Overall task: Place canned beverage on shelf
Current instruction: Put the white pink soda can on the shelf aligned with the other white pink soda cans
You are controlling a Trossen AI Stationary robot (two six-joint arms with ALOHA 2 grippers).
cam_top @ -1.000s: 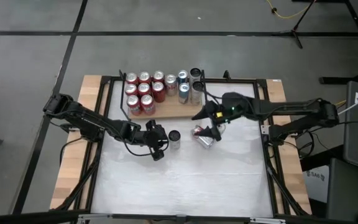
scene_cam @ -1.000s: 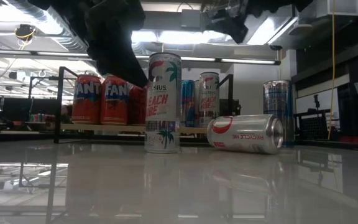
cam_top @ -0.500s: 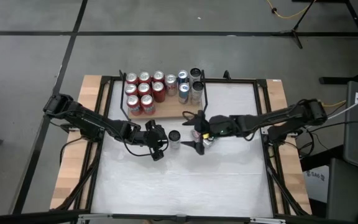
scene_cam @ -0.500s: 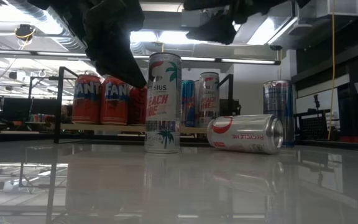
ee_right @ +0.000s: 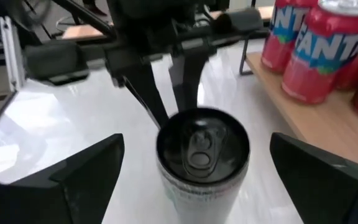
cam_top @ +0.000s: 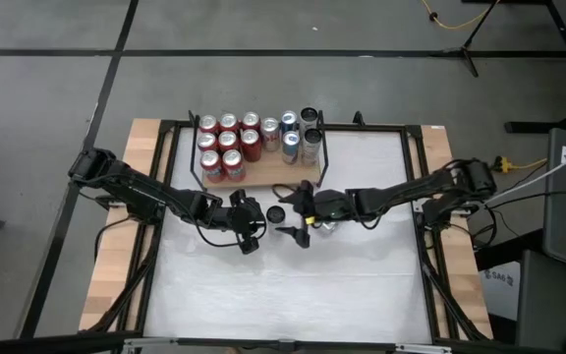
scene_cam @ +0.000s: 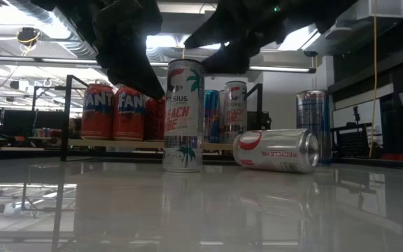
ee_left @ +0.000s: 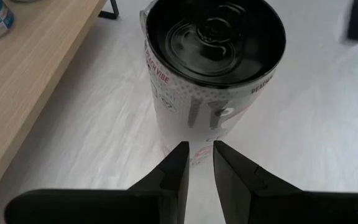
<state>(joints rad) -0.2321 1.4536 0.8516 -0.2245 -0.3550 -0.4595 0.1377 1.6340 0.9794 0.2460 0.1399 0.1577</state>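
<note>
A glossy white table (cam_top: 293, 285) is carrying the work. The upright slim can (cam_top: 276, 213) is standing near centre, at six o'clock of the wooden shelf (cam_top: 268, 176). It looks rigid, smooth and slippery, so its mid-body seems the best hold. The right tool (cam_top: 297, 211) is spreading wide around it, empty. The left tool (ee_left: 196, 163), nearly closed and empty, is waiting at its nine o'clock. A tipped can (scene_cam: 277, 150) is lying at three o'clock.

You see the tall white upright can (cam_top: 276, 213) on the whitish desk (cam_top: 293, 285), before the light-brown wooden shelf (cam_top: 263, 175), between both tools; the silver toppled can (scene_cam: 277, 150) lies to its right.
</note>
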